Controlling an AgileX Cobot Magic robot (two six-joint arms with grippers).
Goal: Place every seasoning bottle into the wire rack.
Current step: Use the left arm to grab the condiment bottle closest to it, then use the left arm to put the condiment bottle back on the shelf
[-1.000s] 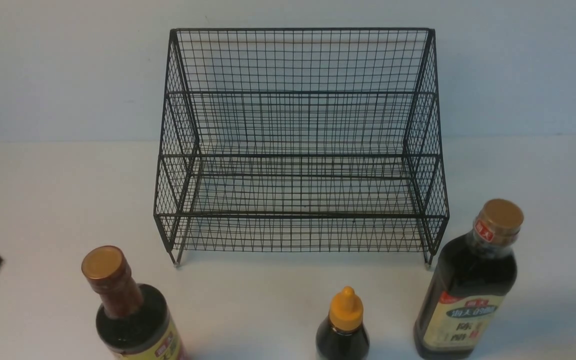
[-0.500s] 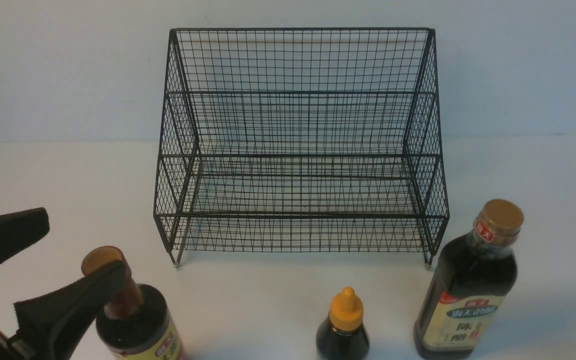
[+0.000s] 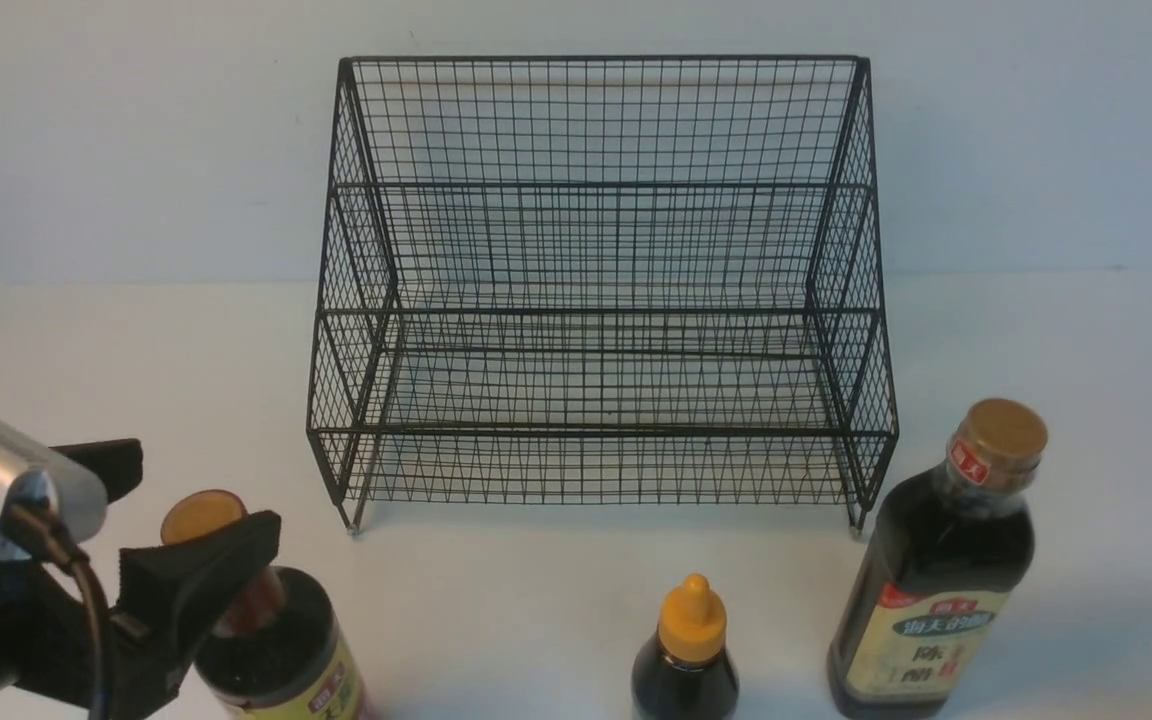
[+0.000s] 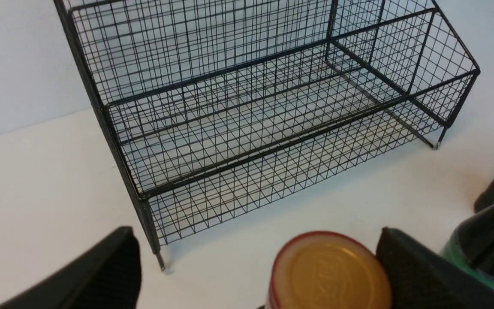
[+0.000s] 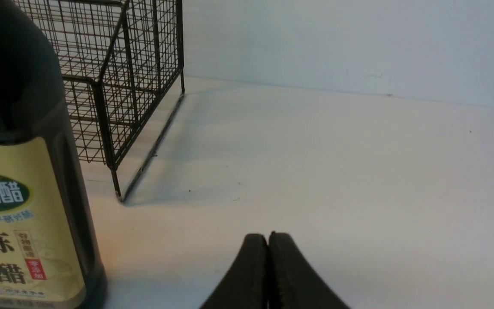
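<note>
Our left gripper (image 3: 191,500) straddles, jaws wide, the cap of the round bottle with the brown wrap (image 3: 276,645), standing at 7 o'clock from the empty wire rack (image 3: 596,300), with the orange-nozzle bottle (image 3: 688,650) at 6 and the gold-capped squarish bottle (image 3: 936,570) at 5; our right gripper (image 5: 268,266) is pressed closed, empty. The cap (image 4: 330,274) sits close against one finger (image 4: 423,274), so we judge closing may tip it, or a cap grip let it swing into the rack's front rail.

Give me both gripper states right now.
Left gripper: open, jaws either side of the cap of the round bottle, not gripping yet.
Right gripper: shut, holding nothing.
</note>
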